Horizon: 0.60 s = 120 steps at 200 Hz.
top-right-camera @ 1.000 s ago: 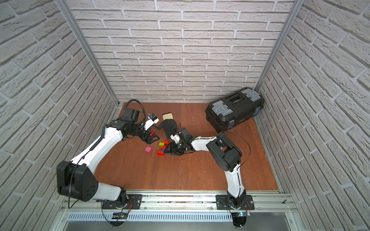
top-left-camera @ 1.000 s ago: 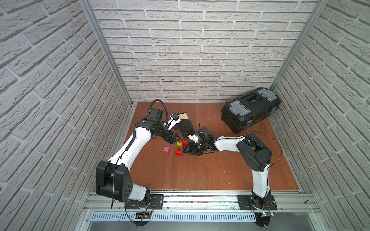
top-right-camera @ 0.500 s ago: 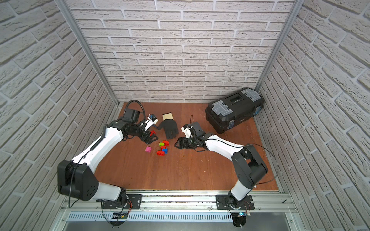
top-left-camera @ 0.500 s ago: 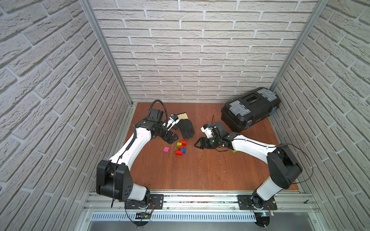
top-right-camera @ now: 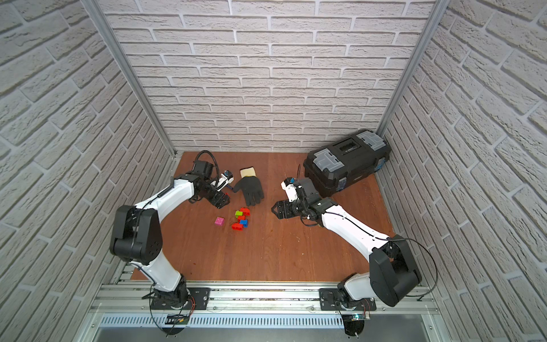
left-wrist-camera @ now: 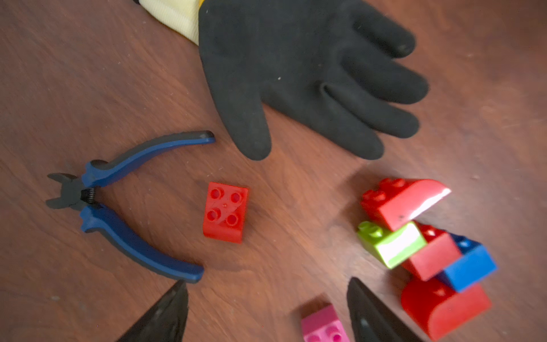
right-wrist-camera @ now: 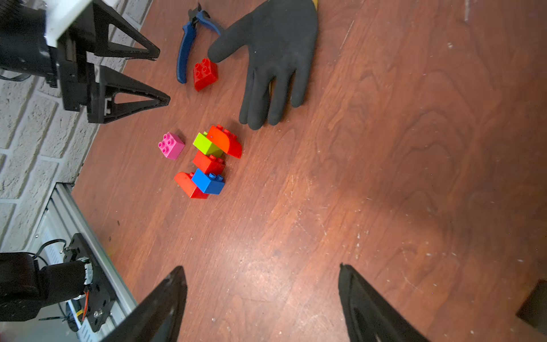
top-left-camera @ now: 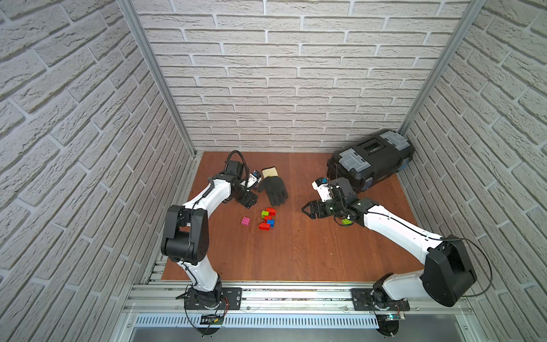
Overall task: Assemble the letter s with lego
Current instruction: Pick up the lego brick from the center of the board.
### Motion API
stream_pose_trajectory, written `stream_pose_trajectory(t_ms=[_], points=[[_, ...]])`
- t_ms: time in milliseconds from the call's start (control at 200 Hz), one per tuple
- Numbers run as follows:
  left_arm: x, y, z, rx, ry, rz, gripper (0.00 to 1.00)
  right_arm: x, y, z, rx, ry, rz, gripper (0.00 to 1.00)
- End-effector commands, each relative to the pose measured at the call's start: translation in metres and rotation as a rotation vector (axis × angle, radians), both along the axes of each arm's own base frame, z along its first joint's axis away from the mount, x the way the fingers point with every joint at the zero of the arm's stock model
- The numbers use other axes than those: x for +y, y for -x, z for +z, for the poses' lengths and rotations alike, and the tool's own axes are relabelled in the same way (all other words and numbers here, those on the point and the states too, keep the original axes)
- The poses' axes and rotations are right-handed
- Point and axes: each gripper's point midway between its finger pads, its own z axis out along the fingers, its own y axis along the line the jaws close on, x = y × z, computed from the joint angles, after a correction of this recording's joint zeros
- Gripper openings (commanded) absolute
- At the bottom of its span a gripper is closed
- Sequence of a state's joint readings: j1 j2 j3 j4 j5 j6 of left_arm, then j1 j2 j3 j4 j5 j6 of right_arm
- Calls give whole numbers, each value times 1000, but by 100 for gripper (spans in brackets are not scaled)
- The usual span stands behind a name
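The lego lies mid-table: a touching crooked row of a curved red brick (right-wrist-camera: 226,140), a lime green brick (right-wrist-camera: 207,145), a red brick (right-wrist-camera: 208,163), a blue brick (right-wrist-camera: 208,182) and another curved red brick (right-wrist-camera: 188,185), seen in both top views (top-left-camera: 268,219) (top-right-camera: 241,219). A pink brick (top-left-camera: 245,221) (left-wrist-camera: 321,324) lies alone to its left. A loose red brick (left-wrist-camera: 225,211) sits by the pliers. Another lime green brick (top-left-camera: 345,221) shows under my right arm. My left gripper (top-left-camera: 248,202) (left-wrist-camera: 266,284) hovers open and empty near the loose red brick. My right gripper (top-left-camera: 306,210) (right-wrist-camera: 260,268) is open and empty, right of the row.
A black glove (top-left-camera: 273,186) with a cream cuff lies behind the bricks. Blue-handled pliers (left-wrist-camera: 118,201) lie beside the glove's thumb. A black toolbox (top-left-camera: 370,165) stands in the back right corner. Brick-pattern walls close in three sides.
My right arm has pulled back to the right, away from the brick row, and its jaws have opened wider. The left gripper has moved lower, its jaws slightly narrower.
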<state>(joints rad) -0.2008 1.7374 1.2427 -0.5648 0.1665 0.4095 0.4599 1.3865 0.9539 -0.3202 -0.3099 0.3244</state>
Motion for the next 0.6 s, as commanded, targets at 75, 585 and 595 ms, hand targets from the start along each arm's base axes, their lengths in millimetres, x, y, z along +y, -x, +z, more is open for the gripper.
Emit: stream_pose_trajectory(t_ms=[75, 585, 595], points=[[8, -27, -15, -44, -83, -44, 81, -16, 2, 12, -75, -1, 2, 86], [13, -49, -53, 9, -142, -66, 72, -38, 5, 16, -76, -47, -47, 89], [13, -49, -54, 11, -142, -68, 72, -38, 5, 16, -78, -50, -44, 89]])
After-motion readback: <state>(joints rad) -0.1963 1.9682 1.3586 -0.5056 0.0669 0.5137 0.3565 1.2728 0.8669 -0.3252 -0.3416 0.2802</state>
